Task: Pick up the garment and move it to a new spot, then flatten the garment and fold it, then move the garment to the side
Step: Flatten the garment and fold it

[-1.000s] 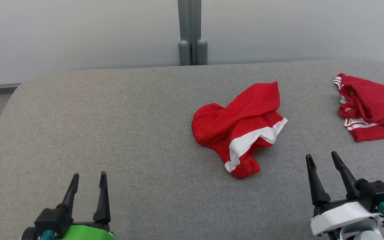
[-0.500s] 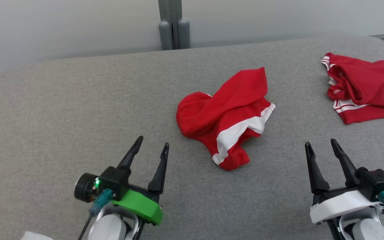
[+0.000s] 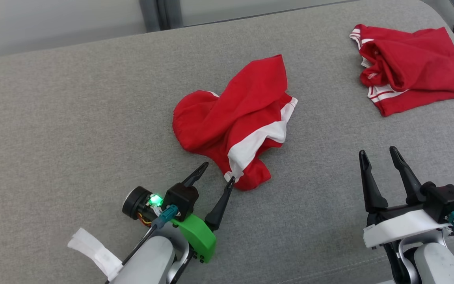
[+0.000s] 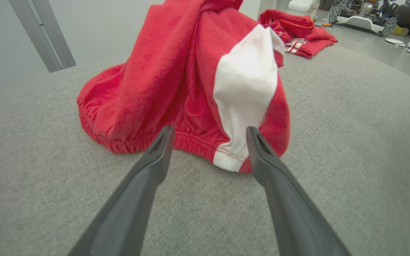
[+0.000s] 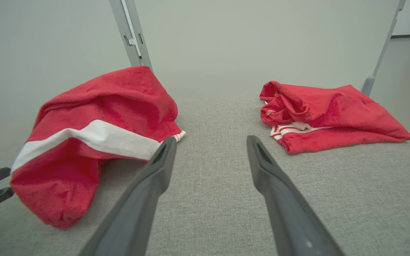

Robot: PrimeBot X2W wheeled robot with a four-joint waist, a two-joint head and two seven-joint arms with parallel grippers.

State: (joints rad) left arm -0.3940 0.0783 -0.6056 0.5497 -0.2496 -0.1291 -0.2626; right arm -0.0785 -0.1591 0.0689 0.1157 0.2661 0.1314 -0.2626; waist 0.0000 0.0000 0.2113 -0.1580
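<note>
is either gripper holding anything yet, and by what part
Nothing is held. The left gripper is open at the near hem of the middle red garment, not closed on it. The right gripper is open over the gray surface.

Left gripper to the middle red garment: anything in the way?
Nothing visible. The left gripper is open, its fingertips right at the near hem of the garment, with bare grey surface beneath. The other red garment lies apart, far to the right.
</note>
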